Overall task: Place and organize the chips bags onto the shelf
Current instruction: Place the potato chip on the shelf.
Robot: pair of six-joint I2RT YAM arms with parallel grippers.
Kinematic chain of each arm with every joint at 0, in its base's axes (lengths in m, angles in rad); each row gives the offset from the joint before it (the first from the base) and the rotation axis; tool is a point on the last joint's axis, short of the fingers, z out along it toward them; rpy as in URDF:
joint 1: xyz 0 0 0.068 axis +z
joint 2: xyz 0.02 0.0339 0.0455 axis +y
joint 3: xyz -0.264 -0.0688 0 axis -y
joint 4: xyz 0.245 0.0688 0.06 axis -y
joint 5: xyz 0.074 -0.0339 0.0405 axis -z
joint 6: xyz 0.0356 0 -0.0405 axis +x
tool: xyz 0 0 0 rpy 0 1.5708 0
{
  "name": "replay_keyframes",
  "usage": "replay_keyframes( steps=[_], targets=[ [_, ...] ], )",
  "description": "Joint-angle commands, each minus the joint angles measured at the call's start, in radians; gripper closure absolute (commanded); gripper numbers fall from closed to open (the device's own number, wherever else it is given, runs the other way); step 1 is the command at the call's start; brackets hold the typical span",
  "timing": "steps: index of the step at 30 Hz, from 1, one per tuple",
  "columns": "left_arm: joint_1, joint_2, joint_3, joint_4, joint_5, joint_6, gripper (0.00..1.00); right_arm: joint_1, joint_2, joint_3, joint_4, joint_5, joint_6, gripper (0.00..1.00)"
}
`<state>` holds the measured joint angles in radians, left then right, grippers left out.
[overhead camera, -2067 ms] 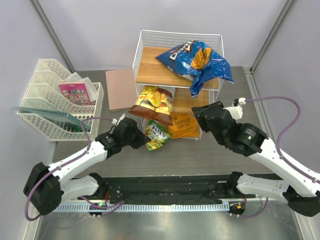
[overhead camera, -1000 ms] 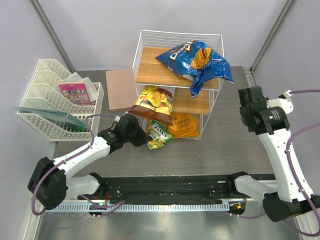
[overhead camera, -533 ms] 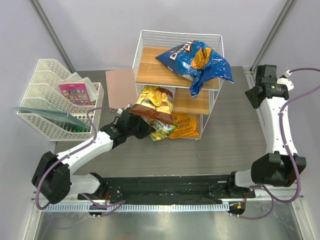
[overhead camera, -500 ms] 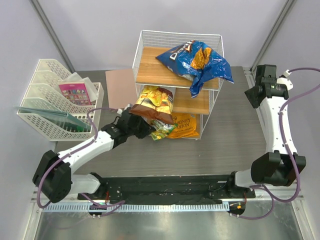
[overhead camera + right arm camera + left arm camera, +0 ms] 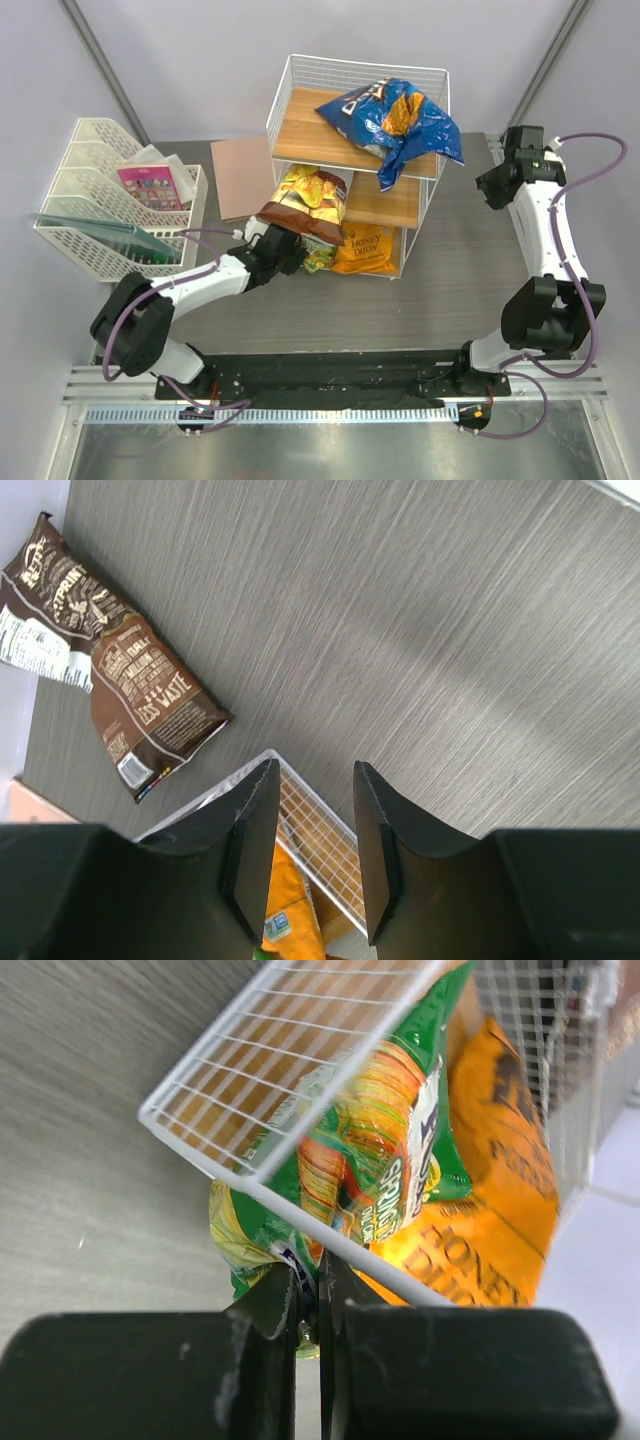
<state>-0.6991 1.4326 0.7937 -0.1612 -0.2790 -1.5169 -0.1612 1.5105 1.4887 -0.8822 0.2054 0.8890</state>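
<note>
The shelf [image 5: 300, 140] stands at the back middle of the table. A blue Doritos bag [image 5: 395, 118] lies on its top board, and a brown-white bag [image 5: 305, 200] hangs out of the middle tier. The orange Honey Dijon bag [image 5: 365, 250] lies on the bottom tier. My left gripper [image 5: 288, 252] is shut on the edge of the small green-yellow bag [image 5: 380, 1180], which sits at the shelf's lower front wire [image 5: 300, 1090] against the orange bag [image 5: 490, 1190]. My right gripper [image 5: 492, 188] hovers open and empty out to the right of the shelf. A dark brown bag [image 5: 125, 695] lies flat on the table beyond the shelf corner [image 5: 310, 825].
A white mesh file tray [image 5: 75, 235] with a pink card packet [image 5: 150, 187] stands at the left. A flat light-brown board [image 5: 240, 175] lies between that tray and the shelf. The right arm's purple cable [image 5: 590, 220] loops near the table's right edge.
My left gripper has pushed the green-yellow bag further in under the shelf's front. My right arm has moved away from the shelf to the right and lower, its jaws about as wide as before.
</note>
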Motion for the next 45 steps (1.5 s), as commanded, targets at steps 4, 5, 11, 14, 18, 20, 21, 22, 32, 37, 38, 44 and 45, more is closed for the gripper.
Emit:
replay_keyframes(
  steps=[4,5,11,14,18,20,21,22,32,37,38,44,45],
  targets=[
    [0.006,0.132,0.137,0.232,-0.101,-0.025,1.0,-0.004,0.008,0.022,0.054,-0.081,-0.001,0.59],
    [0.004,0.138,0.144,0.236,-0.103,-0.023,1.0,-0.004,0.007,0.019,0.054,-0.083,-0.002,0.59],
    [0.004,0.124,0.148,0.281,-0.111,0.014,1.0,-0.004,-0.006,-0.014,0.057,-0.086,-0.004,0.58],
    [0.004,0.135,0.142,0.305,-0.106,0.029,1.0,-0.004,-0.006,-0.034,0.061,-0.103,0.004,0.58],
    [0.015,0.189,0.141,0.357,-0.101,0.055,0.73,-0.004,-0.015,-0.051,0.065,-0.11,0.004,0.58],
    [0.027,0.216,0.142,0.396,-0.072,0.064,0.46,-0.004,-0.018,-0.057,0.066,-0.115,0.001,0.58],
    [0.03,0.235,0.147,0.403,-0.052,0.066,0.42,-0.004,-0.021,-0.059,0.066,-0.118,-0.002,0.58],
    [0.033,0.261,0.15,0.407,-0.037,0.061,0.39,-0.004,-0.022,-0.064,0.065,-0.118,-0.002,0.58],
    [0.033,0.201,0.118,0.344,-0.022,0.113,0.28,-0.004,-0.039,-0.117,0.084,-0.155,0.01,0.57],
    [0.032,0.21,0.102,0.361,-0.025,0.1,0.32,-0.004,-0.044,-0.133,0.091,-0.162,0.01,0.57],
    [0.032,0.225,0.104,0.364,-0.029,0.081,0.32,-0.004,-0.044,-0.131,0.089,-0.162,0.007,0.57],
    [0.032,0.32,0.151,0.413,-0.052,0.103,0.33,-0.004,-0.047,-0.136,0.092,-0.172,0.007,0.57],
    [0.032,0.327,0.156,0.42,-0.049,0.106,0.33,-0.004,-0.05,-0.137,0.092,-0.172,0.005,0.57]
  ],
)
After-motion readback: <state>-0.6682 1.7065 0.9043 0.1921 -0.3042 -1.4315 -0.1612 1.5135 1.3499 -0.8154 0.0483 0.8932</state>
